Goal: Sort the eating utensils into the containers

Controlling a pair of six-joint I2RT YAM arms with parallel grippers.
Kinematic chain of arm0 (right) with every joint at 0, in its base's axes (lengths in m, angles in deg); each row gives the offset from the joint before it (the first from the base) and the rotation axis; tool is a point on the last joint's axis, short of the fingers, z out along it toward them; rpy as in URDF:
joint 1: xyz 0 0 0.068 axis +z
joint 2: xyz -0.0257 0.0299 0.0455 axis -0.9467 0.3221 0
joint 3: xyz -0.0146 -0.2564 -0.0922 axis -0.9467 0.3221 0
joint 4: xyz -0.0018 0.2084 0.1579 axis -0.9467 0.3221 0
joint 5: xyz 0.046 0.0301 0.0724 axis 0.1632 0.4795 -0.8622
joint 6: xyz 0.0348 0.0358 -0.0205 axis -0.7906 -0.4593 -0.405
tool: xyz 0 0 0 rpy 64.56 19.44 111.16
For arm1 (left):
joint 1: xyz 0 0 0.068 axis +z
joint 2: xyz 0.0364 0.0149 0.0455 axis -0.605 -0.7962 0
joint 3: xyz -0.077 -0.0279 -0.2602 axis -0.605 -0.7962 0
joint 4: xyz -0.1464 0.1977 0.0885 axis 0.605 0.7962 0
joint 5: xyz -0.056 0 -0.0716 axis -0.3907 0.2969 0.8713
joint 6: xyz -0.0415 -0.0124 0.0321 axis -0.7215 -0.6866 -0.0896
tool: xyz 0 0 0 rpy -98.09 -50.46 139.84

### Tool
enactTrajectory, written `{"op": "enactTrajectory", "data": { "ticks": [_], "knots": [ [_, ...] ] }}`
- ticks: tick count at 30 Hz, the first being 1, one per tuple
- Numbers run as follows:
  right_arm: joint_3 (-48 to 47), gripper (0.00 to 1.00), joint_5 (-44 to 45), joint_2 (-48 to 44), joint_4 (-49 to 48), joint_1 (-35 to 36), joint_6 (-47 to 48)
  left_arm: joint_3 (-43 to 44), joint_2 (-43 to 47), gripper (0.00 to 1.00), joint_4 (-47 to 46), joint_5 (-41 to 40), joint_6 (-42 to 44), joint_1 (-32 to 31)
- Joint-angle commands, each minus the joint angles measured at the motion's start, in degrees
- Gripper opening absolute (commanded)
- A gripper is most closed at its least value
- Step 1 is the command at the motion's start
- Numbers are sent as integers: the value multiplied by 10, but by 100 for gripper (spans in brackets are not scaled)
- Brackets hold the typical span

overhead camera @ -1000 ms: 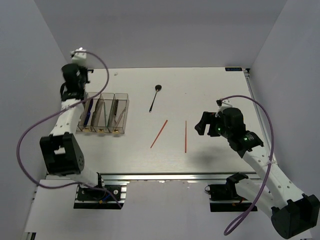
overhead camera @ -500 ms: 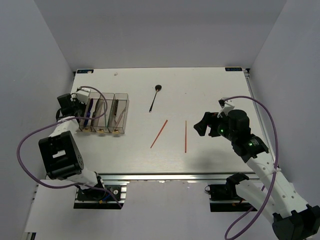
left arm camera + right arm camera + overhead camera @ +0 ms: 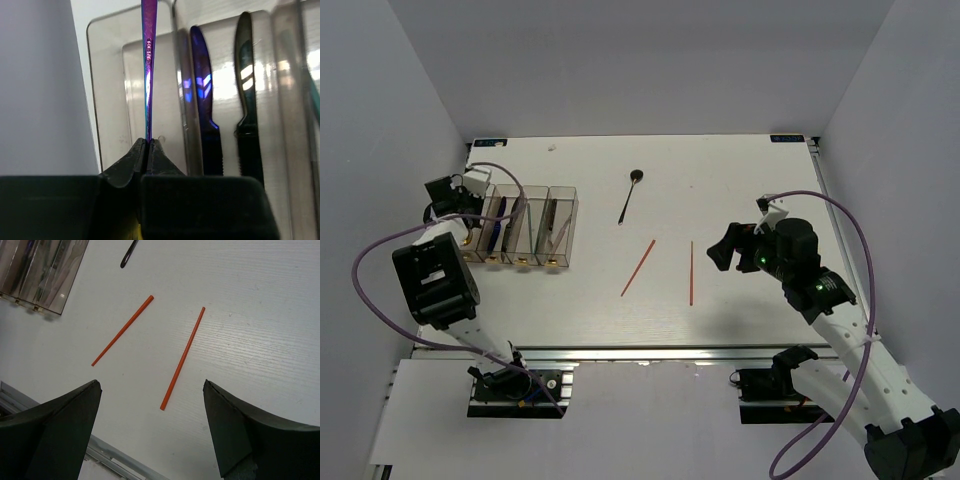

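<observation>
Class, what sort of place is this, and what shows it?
Probably a robotics lab test cell: plain grey walls box in a white table, two robot arms stand at its near edge, with loose chopsticks on it.

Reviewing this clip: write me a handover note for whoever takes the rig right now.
Left gripper: shut on the purple-handled spoon, at the end bin, not released.
Right gripper: open, above two orange-red chopsticks on the table.
Done: blue knife and black knife lie in the next bin.
Left: drop the spoon; bin the chopsticks and the black spoon lying on the table.
</observation>
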Motion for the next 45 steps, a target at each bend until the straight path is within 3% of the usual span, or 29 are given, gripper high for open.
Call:
{"op": "enactTrajectory", "data": {
  "ticks": [1,7,24,37,43,44,45],
  "knots": [
    [0,88,7,6,-23,-3,10,14,6,0,-30,28,-36,36],
    [0,88,9,15,-25,-3,10,-11,15,3,-78,52,-74,66],
    [4,87,8,10,-26,-3,10,3,3,8,-74,89,-103,69],
    [8,87,1,12,-33,-3,10,-33,1,19,-98,95,-120,68],
    [7,87,1,12,-33,-3,10,-50,3,35,-111,72,-128,69],
    [7,87,1,12,-33,-3,10,-51,3,55,-112,67,-129,69],
    [6,88,1,12,-33,-3,10,-53,2,98,-111,68,-129,69]
  ]
}}
